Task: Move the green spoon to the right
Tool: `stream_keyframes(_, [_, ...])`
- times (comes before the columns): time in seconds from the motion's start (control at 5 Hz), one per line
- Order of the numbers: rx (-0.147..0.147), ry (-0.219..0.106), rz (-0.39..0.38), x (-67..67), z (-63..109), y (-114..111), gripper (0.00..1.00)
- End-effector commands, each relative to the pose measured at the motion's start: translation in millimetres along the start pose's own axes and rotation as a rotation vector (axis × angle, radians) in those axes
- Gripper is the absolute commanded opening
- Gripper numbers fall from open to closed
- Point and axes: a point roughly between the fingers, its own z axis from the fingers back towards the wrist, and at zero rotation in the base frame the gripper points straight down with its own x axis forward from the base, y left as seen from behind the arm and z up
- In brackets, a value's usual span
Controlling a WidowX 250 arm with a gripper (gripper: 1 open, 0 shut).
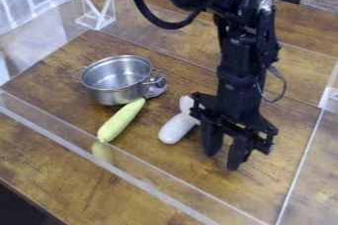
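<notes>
The green spoon is a slim yellow-green piece lying at an angle on the wooden table, just in front of the steel pot. My gripper points straight down to the right of it, low over the table and well apart from the spoon. Its fingers stand apart with nothing between them, so it is open. A white mushroom with a red-brown cap lies between the spoon and the gripper, close to the left finger.
A clear acrylic wall runs along the table's front and sides, with a faint green reflection in it. A white rack stands at the back left. Bare wood lies right of the gripper.
</notes>
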Motion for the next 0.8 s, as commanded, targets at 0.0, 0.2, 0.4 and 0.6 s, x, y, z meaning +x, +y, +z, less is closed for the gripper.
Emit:
stream_keyframes(0.0, [-0.002,-0.1,-0.006,-0.7,37.7,-5.9,1.0])
stream_keyframes(0.2, [0.011,-0.105,-0.011,-4.9,34.3,-0.4,1.0])
stream_keyframes(0.4, [0.022,-0.108,-0.018,-8.3,29.9,4.2,1.0])
stream_keyframes(0.6, [0.034,-0.122,-0.037,-10.0,32.8,16.9,1.0])
